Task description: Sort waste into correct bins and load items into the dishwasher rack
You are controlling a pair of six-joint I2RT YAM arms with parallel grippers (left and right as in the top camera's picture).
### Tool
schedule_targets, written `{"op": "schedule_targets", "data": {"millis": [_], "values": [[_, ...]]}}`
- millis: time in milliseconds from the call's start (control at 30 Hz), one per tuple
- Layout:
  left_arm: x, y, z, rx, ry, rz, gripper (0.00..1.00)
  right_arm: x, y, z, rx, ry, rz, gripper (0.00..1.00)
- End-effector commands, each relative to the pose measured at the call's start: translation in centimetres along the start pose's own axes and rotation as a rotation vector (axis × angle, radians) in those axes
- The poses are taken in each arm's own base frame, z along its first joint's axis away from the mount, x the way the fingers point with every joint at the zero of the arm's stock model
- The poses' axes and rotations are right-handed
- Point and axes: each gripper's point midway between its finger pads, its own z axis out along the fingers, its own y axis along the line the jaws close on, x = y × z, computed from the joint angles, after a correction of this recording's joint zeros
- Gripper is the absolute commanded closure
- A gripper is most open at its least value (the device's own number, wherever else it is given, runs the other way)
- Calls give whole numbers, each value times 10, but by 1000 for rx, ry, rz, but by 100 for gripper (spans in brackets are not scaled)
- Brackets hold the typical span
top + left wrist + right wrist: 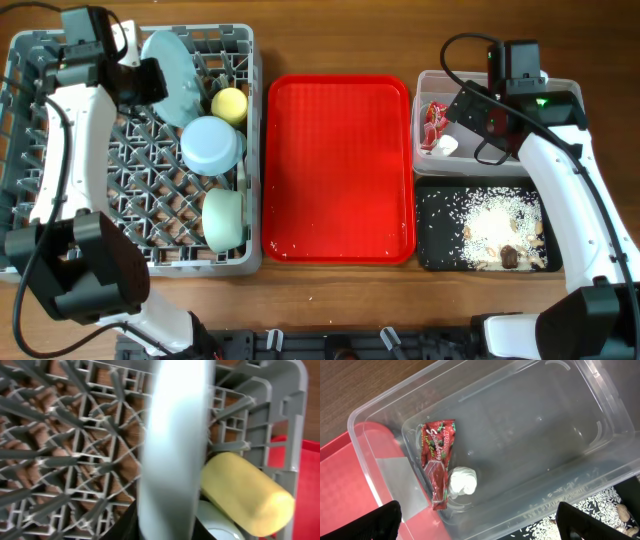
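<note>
The plate [172, 70] is held tilted above the pegs at the far end of the dishwasher rack [150, 190]. The left tool [150, 82] is clamped on its rim, and the left wrist view shows the plate edge-on. Just beside it the yellow cup [245, 492] stands upside down. Nearer in the rack sit a light blue round dish [211, 145] and then the pale green bowl [225, 218].

A red serving tray [340, 160] lies on the tabletop [330, 300] right of the rack. Beyond it, the clear tub [545, 420] holds the red wrapper [437, 460], with the white tissue wad [462, 481] against its lower end. The right tool [482, 522] hangs over this tub with its jaws wide apart, holding nothing. In front of the tub, the black tray [435, 215] carries the rice scraps [495, 225].
</note>
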Motion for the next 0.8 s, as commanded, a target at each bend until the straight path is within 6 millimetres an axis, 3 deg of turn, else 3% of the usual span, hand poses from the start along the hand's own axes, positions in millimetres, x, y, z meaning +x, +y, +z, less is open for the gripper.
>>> {"op": "schedule_targets", "data": {"millis": [0,100,200,300,333,367,500,567,633,667,733,767], "values": [[7,-36,3,42,22,71,80,0,-1,3,5,6,-15,0],[16,-60,4,1,37,147,78,0,-1,3,5,7,-15,0],[29,-100,5,-4,51,249,73,0,-1,3,5,7,-15,0],[38,-131,3,3,44,326,58,0,-1,3,5,6,-16,0],[38,-131,3,-37,34,344,35,0,-1,3,4,6,-15,0],[36,-128,2,-73,23,352,24,0,-1,3,5,6,-15,0],[17,-116,-16,-175,-68,325,1,0,-1,3,5,6,-15,0],[11,-116,-38,-162,-117,223,0,0,-1,3,5,6,-15,0],[17,-111,-74,-145,-145,75,0,0,-1,3,5,6,-15,0],[30,-108,-92,-130,-124,0,0,0,-1,3,5,6,-15,0],[75,-115,-114,-35,33,-60,8,0,-1,3,5,7,-15,0],[94,-116,-118,-15,110,-60,27,0,-1,3,5,6,-15,0]]}}
